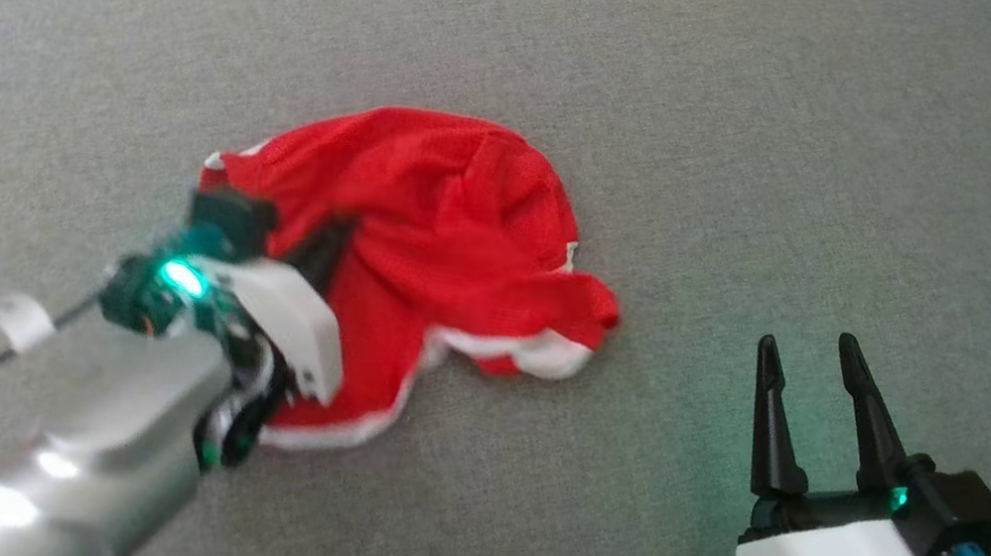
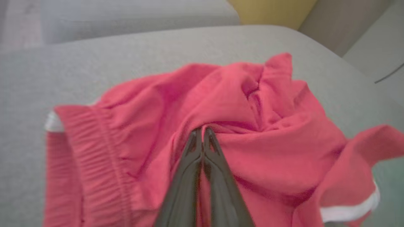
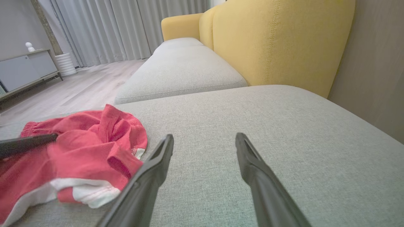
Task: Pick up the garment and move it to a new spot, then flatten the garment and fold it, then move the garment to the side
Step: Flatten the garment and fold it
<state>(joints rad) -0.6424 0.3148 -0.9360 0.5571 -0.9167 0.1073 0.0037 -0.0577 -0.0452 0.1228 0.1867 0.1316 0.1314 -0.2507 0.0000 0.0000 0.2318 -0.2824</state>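
**Left pincer** (image 2: 202, 131): two long, dark, tapered fingers pressed together, tips nipping a raised fold of the garment (image 2: 252, 138).

**Garment:** red mesh-knit cloth with a gathered elastic band and white trim at the hems. It is crumpled in a rounded heap near the middle of the grey woven sofa cushion (image 1: 780, 144).

**Right pincer** (image 1: 807, 342): fingers spread, empty, over bare cushion, apart from the garment.

**Beyond:** mustard-yellow upholstered backrest (image 3: 277, 41); pale wood floor (image 3: 79, 91).
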